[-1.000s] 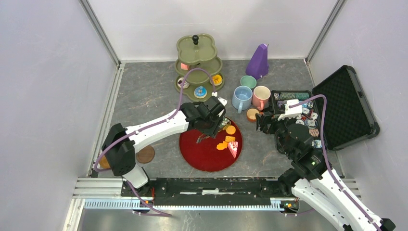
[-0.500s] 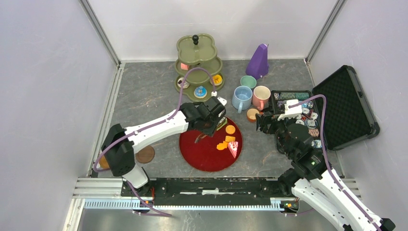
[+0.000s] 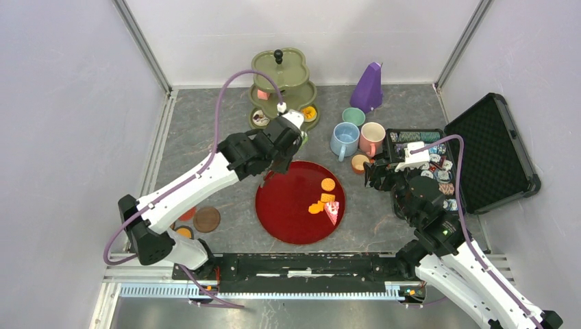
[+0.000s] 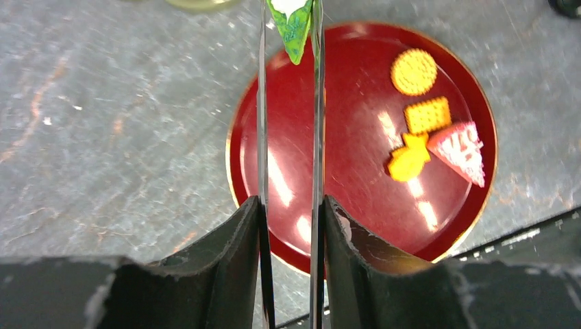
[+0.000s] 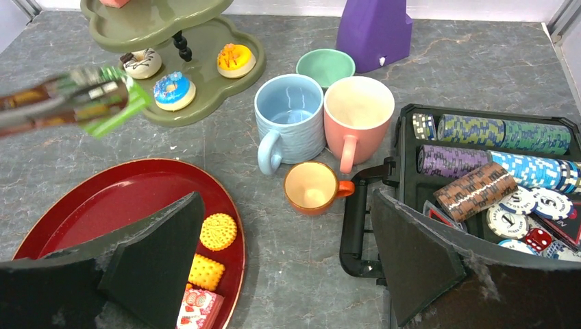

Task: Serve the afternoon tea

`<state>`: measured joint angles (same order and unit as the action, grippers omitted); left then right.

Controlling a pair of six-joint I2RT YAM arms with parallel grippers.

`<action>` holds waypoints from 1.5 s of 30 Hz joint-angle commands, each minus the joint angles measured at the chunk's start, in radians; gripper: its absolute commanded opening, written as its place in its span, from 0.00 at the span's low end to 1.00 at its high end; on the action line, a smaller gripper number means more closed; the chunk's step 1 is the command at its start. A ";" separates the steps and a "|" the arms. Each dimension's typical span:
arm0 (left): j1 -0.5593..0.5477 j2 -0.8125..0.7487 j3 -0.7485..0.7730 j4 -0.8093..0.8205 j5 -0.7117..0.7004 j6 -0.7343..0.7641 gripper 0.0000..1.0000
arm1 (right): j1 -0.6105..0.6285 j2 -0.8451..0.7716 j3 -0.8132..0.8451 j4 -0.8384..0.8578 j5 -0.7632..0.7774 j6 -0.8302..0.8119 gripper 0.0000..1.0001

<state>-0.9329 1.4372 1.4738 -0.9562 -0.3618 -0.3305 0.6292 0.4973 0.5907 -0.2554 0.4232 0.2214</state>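
Note:
My left gripper [image 4: 291,203] is shut on metal tongs [image 4: 316,123], whose tips pinch a green cake slice [image 4: 295,29]. In the top view it [image 3: 293,134] hangs between the red plate [image 3: 288,212] and the green tiered stand [image 3: 266,67]. The slice shows blurred in the right wrist view [image 5: 109,103]. The plate holds three orange biscuits [image 3: 328,184] and a pink cake slice [image 3: 333,212]. Donuts [image 5: 168,90] sit on the stand's lowest tier. My right gripper [image 5: 286,199] is open and empty, above the small orange cup [image 5: 310,185]. The blue mug [image 5: 290,120], pink mug [image 5: 358,113] and green mug [image 5: 325,67] stand together.
An open black case [image 3: 490,147] of poker chips [image 5: 503,133] lies at the right, against my right gripper. A purple metronome [image 3: 368,87] stands at the back. A brown coaster [image 3: 206,219] and small orange pieces lie near the left arm's base.
My left gripper has lifted off the red plate and moved back and left toward the tiered stand, carrying the green slice in the tongs. The right arm has not moved.

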 commanded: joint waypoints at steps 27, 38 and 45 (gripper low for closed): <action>0.264 0.246 0.375 0.040 -0.030 0.174 0.42 | 0.003 -0.044 0.023 -0.027 0.031 0.009 0.98; 0.264 0.114 0.265 0.038 -0.046 0.162 0.45 | 0.002 -0.024 0.018 -0.012 0.027 0.005 0.98; 0.265 0.072 0.243 0.026 -0.038 0.145 0.46 | 0.003 -0.018 0.015 -0.004 0.018 0.005 0.98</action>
<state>-0.6697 1.5486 1.7130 -0.9482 -0.3908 -0.1806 0.6292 0.4736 0.5907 -0.2939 0.4309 0.2214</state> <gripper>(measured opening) 0.458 0.980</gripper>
